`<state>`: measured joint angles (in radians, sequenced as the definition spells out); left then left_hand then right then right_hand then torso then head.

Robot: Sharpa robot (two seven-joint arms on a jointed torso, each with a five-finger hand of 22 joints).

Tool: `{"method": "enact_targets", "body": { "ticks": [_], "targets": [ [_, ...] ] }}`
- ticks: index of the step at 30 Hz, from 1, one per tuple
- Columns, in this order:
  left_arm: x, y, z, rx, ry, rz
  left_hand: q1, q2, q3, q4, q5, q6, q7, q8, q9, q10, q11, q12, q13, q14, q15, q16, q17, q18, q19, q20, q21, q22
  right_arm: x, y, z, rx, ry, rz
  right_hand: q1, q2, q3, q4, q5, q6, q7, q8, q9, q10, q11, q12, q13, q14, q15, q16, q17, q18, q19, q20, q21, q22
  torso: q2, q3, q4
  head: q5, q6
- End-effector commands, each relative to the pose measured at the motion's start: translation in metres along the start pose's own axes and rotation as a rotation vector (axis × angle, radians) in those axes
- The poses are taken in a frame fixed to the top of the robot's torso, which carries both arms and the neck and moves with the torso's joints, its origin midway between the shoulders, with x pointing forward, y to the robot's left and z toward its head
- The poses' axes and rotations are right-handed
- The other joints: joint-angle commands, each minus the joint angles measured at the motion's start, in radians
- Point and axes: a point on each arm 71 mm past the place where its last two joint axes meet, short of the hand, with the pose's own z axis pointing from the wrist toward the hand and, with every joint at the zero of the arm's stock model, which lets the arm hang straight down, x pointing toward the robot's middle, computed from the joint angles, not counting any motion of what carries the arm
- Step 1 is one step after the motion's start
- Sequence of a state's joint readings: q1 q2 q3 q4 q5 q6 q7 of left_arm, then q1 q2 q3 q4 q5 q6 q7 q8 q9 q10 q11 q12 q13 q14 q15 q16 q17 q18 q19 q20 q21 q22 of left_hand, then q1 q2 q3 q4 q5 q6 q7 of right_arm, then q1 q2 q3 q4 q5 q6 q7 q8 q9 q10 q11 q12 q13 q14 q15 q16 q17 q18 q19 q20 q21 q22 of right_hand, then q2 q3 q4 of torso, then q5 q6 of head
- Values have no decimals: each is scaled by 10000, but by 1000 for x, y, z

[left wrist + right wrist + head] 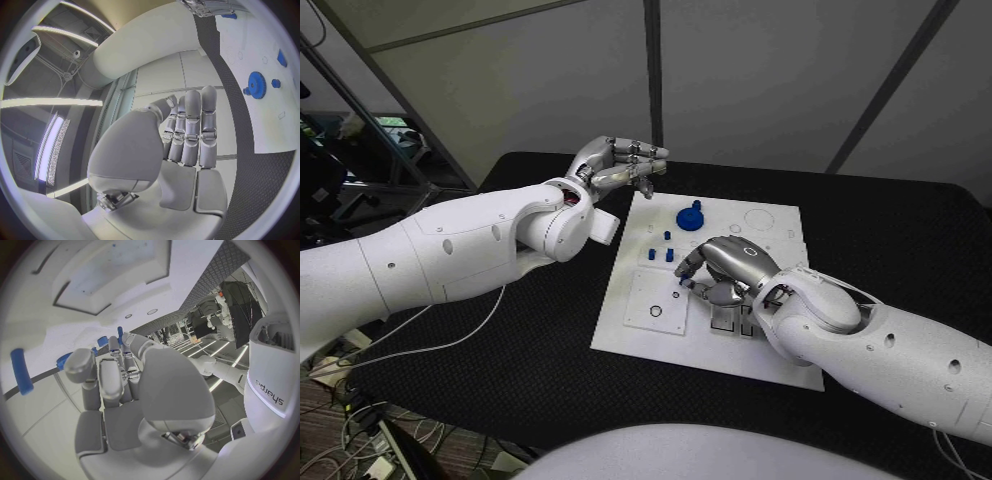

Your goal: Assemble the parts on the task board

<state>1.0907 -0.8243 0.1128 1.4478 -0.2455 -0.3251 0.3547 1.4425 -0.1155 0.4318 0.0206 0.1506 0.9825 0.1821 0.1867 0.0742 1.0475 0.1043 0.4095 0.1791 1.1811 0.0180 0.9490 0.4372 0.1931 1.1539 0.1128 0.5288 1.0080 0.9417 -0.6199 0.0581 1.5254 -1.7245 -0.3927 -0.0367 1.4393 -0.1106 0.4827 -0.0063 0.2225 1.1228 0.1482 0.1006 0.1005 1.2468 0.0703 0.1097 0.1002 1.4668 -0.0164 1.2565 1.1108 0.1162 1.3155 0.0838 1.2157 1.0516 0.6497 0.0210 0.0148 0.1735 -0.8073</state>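
The white task board (733,345) lies in the middle of the black table. A blue gear (691,215) stands near its far edge, with small blue pegs (661,254) just in front of it. My right hand (727,266) hovers low over the board's middle with its fingers curled in; it holds a small blue peg between its thumb and fingertip. My left hand (620,165) is raised past the board's far left corner, its fingers (190,130) curled in and holding nothing. The gear (256,84) and board (265,125) lie beside it.
A square recessed plate with a round hole (655,300) sits on the board's near left part. Pale rectangular slots (730,318) lie under my right wrist. Black table (877,215) surrounds the board, and cables (387,350) hang off its left side.
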Motion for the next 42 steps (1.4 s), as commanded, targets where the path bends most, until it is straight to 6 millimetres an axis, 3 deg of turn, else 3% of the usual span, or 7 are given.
{"method": "enact_targets", "body": {
  "ticks": [1,13,27,42],
  "targets": [
    [1,-3,1,214,59,28,31,31,4,-48,41,-35,28,-19,-11,-47,-15,37,13,-42,3,-10,-17,-110,-33,11,-48,-6,1,1,0,61,193,-129,21,43,36,-39,53,-41,-11,-60,11,-24,1,-32,7,370,7,49,7,-73,55,20,62,16,-7,8,10,12,-61],
    [2,-2,2,183,85,17,18,29,7,-45,50,-41,29,-20,-13,-57,-13,39,12,-41,5,-10,-21,-110,-34,13,-48,-6,11,6,-3,-64,681,-127,-1,28,22,-41,54,-31,-11,-58,18,-14,2,-33,13,374,8,74,32,-80,69,24,91,55,-10,-9,14,83,-152],
    [3,-2,3,139,142,-8,18,29,7,-45,50,-41,29,-20,-13,-57,-13,39,12,-41,5,-10,-21,-110,-34,13,-48,-6,15,10,-2,-95,920,-175,-2,28,21,-41,54,-31,-11,-58,18,-13,1,-33,13,375,9,76,34,-80,71,24,93,57,-10,4,0,210,-252],
    [5,-2,3,50,240,-46,14,31,13,-47,57,-48,30,-21,-15,-65,-12,43,12,-41,6,-11,-24,-109,-35,14,-48,-6,19,13,2,-53,1286,-381,-198,-49,-76,15,41,-156,34,-150,13,-169,53,-158,-6,369,51,118,34,-73,19,57,84,32,-2,2,8,239,-264]
  ]
}}
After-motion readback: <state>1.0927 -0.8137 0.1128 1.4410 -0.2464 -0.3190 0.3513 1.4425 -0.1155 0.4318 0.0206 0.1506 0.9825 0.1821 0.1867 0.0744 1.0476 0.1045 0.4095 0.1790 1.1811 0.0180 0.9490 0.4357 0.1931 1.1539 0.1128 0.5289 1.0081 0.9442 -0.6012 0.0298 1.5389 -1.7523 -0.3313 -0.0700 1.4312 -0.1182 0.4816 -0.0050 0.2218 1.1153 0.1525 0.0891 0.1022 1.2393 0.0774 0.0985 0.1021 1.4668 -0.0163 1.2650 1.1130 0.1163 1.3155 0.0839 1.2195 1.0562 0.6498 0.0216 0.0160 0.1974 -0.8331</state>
